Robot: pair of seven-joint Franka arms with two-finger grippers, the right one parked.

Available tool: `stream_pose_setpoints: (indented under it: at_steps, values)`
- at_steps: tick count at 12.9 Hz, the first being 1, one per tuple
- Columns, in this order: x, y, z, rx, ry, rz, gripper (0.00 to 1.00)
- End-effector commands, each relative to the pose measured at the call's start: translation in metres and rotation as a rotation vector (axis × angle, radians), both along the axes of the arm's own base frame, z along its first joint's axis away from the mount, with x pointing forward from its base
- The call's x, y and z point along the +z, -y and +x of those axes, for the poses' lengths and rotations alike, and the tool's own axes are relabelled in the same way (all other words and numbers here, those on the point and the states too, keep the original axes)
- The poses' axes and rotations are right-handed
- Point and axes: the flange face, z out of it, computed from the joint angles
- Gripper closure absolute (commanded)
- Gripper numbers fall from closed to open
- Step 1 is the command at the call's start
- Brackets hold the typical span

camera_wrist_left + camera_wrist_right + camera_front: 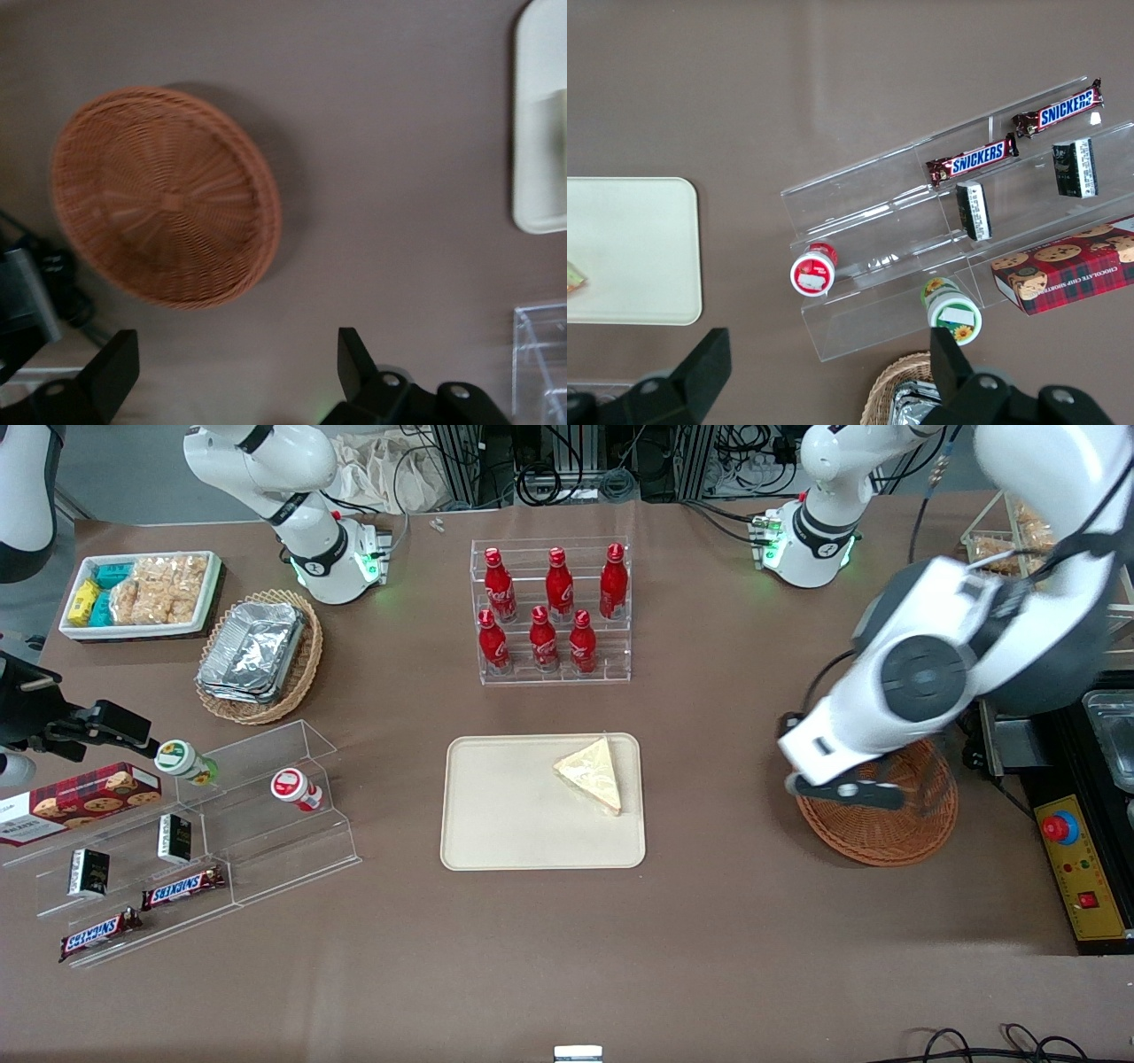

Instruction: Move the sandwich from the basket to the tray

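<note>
**A:** Where is the gripper, and what is in it?

**B:** The gripper (842,790) hangs above the basket (895,834), over the rim that faces the tray. In the wrist view its two black fingers (111,376) stand wide apart with nothing between them, touching nothing.

**A:** Go across the table from the parked arm's end. What holds what?

**B:** Near that end, a clear stepped rack (266,815) carries snack bars, small cartons and two little cups. Near the middle of the table lies the tray (496,824). The sandwich (592,773) rests on it, in the corner toward the working arm and farther from the front camera, one edge close along the rim. The rest of the tray is bare. Farther from the camera stands a clear rack of red bottles (551,611). Toward the working arm's end sits the basket, with only bare weave showing inside.

**A:** How much open room is there?

**B:** Bare brown tabletop (718,779) separates tray and basket, and a broad open strip runs along the table edge nearest the camera.
</note>
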Motion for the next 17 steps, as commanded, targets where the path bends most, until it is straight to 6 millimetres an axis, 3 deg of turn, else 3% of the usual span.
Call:
stream_pose_setpoints:
  at_steps: [1,4,11,15,17]
  values:
    - [0.041,-0.043,-0.008,0.028,-0.027,0.002,0.0]
    - [0.062,-0.069,-0.005,0.093,0.01,0.012,0.0]
    - [0.071,-0.099,0.0,0.231,0.034,0.007,0.0]
    - [0.069,-0.098,0.008,0.25,0.041,0.034,0.0]
    - [0.079,-0.103,0.007,0.3,0.053,0.02,0.0]
